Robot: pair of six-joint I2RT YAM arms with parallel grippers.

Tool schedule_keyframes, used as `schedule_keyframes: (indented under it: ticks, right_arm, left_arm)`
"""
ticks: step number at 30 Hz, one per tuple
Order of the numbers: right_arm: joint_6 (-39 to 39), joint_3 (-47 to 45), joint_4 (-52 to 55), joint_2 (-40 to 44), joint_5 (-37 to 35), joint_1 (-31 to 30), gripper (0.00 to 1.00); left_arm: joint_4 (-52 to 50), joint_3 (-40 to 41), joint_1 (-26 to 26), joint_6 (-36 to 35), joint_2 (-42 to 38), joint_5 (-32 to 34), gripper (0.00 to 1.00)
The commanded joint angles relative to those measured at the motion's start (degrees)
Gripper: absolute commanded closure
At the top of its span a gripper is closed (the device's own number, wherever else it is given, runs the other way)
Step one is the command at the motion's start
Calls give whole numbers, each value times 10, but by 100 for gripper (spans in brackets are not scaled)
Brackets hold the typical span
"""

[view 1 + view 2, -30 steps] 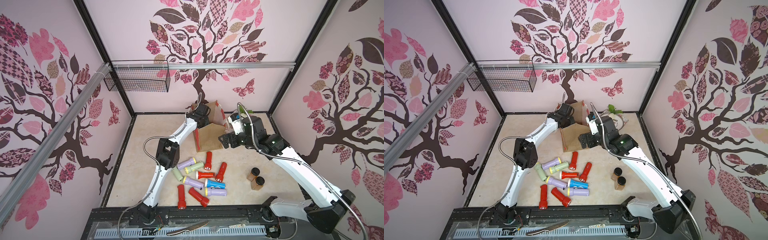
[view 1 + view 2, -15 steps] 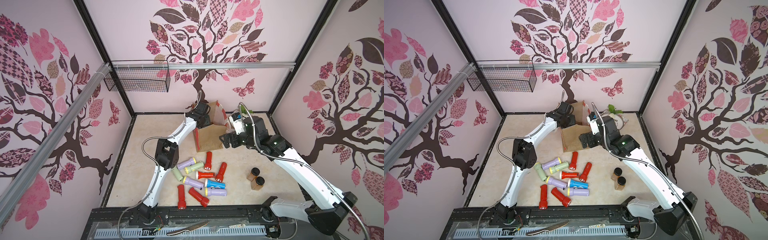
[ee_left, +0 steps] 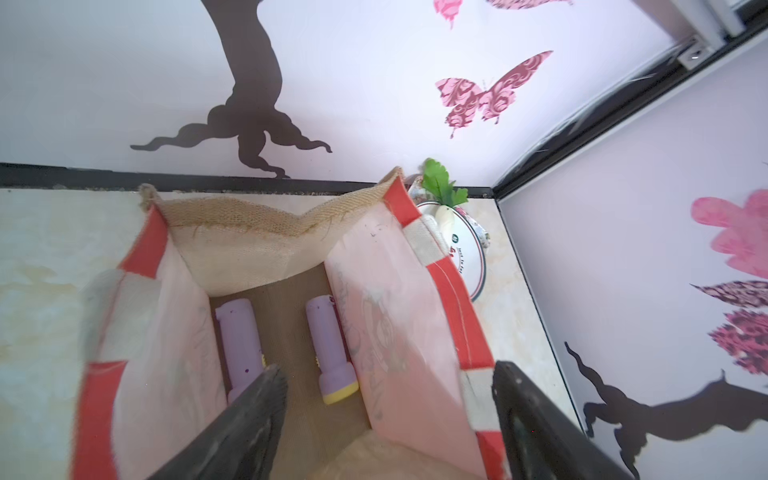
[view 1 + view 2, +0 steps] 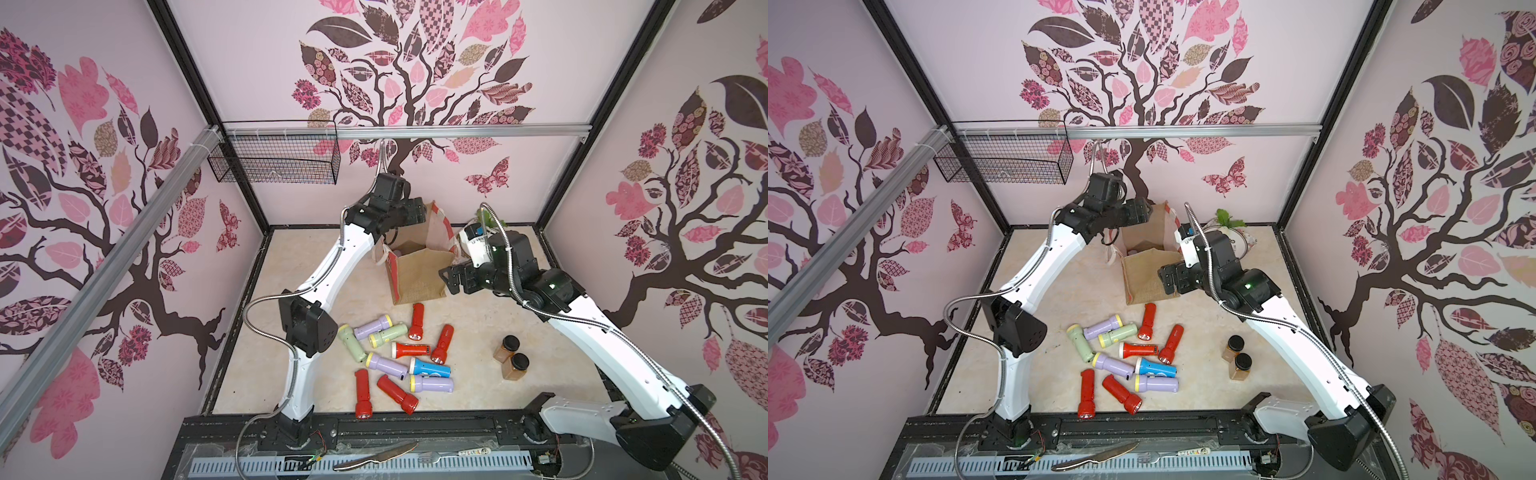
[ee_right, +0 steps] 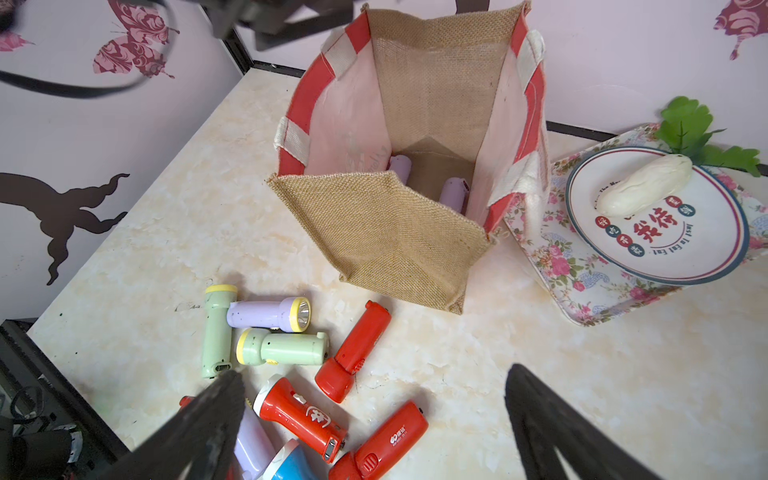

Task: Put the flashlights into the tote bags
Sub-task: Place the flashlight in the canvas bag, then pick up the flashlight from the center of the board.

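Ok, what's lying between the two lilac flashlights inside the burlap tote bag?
Nothing. The left wrist view shows only bare brown floor of the boxy burlap tote bag between the half-hidden lilac plastic flashlight and the yellow-ringed lilac plastic flashlight.

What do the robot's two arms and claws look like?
The left arm and right arm have white shells and black joints. A ribbed silver hose runs along each. The left claw and right claw are black with tapered fingers. A green light shows on the right arm.
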State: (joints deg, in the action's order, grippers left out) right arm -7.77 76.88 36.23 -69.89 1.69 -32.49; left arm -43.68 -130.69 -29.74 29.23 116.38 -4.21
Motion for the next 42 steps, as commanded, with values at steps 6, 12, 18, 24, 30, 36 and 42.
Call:
schedule_keyframes:
  ticks: [6,12,18,24,30,36,42]
  right_arm:
    - [-4,19,11,18,18,0,0]
    - [-8,16,18,14,36,0,0]
    - [-18,-6,20,18,42,-9,0]
    - [-24,-26,18,19,48,-23,0]
    - [-18,-79,-23,34,71,-30,0]
    - [-20,-106,-40,45,73,-30,0]
    - [-11,-158,-71,59,97,-31,0]
  left_arm:
    - [-51,143,-2,-50,-196,-8,18]
    - [-122,269,-2,-26,-325,23,20]
    - [-160,427,-2,31,-446,32,24]
    - [-212,583,-2,82,-557,14,28]
    - [-271,695,-2,92,-614,-22,31]
    - [-268,812,-3,108,-652,-60,35]
    - [-239,879,-3,118,-661,-85,37]
